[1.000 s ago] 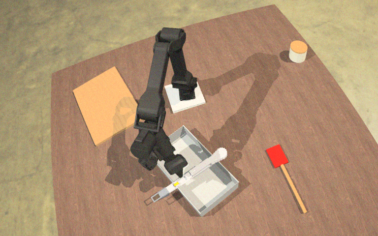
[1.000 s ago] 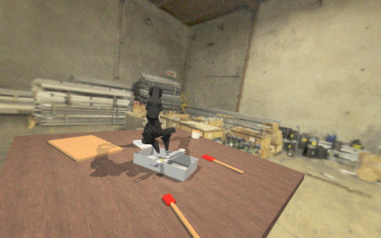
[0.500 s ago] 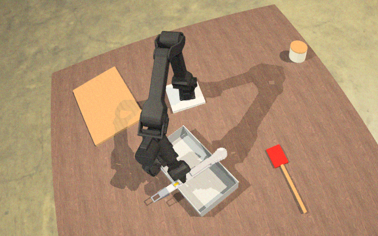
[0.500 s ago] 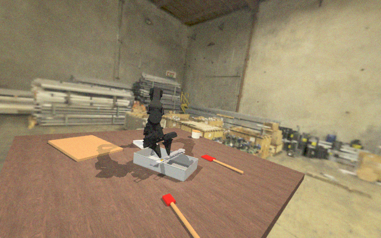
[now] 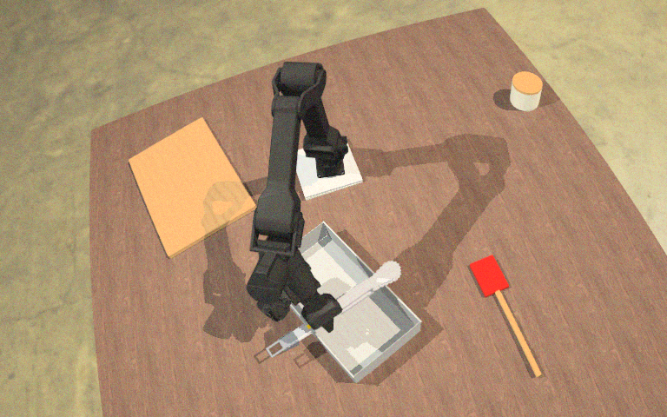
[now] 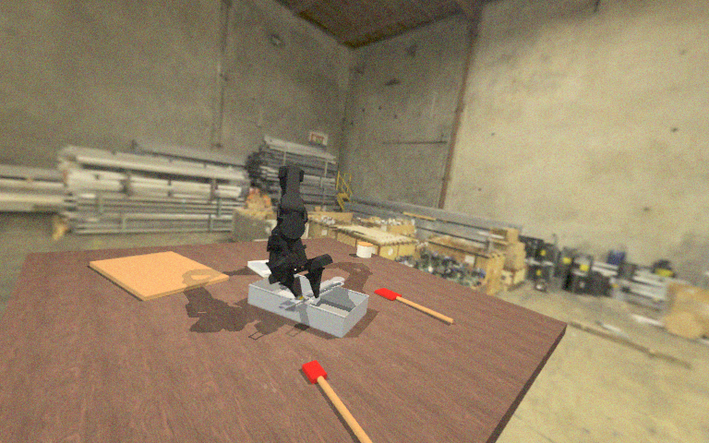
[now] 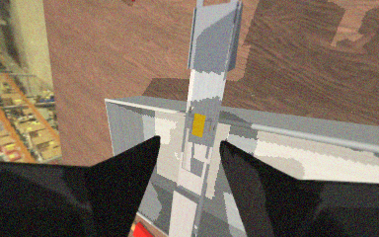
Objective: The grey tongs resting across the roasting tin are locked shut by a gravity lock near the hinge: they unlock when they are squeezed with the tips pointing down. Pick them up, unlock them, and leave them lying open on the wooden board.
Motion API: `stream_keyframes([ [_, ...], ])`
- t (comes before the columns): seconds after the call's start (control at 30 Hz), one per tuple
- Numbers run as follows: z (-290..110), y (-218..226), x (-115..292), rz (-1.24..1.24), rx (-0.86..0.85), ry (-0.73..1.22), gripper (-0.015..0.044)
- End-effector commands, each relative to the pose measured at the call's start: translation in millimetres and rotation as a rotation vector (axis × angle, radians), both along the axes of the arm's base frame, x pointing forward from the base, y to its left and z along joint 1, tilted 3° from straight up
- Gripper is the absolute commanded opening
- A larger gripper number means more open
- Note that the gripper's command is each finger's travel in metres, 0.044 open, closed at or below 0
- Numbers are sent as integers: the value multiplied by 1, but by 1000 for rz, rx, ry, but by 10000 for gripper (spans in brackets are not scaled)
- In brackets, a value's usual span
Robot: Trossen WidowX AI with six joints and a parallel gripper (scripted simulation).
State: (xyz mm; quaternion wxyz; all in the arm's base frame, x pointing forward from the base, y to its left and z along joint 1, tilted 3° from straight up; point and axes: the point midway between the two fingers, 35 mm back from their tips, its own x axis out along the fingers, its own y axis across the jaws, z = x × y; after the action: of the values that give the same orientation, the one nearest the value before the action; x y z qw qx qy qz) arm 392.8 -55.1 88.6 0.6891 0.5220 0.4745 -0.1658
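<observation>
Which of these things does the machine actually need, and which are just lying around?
Needed: grey tongs, roasting tin, wooden board, the open pincer straddling the tongs.

Lying about: two red spatulas, small capped jar.

A warehouse is surrounding me: bare concrete walls (image 6: 575, 114) are rising at twelve o'clock, stacked metal beams (image 6: 151, 183) are lying at ten, and cardboard boxes (image 6: 470, 256) are crowding the floor at two.

The hand (image 5: 320, 314) hides the tongs' (image 5: 366, 287) middle in the top view.
</observation>
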Motion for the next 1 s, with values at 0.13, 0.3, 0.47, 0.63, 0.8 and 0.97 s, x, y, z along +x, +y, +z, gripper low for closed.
stream_keyframes([
  [0.13, -12, 3, 4, -5, -1, 5, 260],
  [0.3, -19, 6, 8, -5, -1, 4, 260],
  [0.47, -24, 8, 10, -5, 0, 4, 260],
  [0.63, -22, 8, 10, 1, 2, 0, 155],
  [0.8, -22, 8, 10, 1, 2, 0, 82],
  [0.97, -22, 8, 10, 1, 2, 0, 49],
])
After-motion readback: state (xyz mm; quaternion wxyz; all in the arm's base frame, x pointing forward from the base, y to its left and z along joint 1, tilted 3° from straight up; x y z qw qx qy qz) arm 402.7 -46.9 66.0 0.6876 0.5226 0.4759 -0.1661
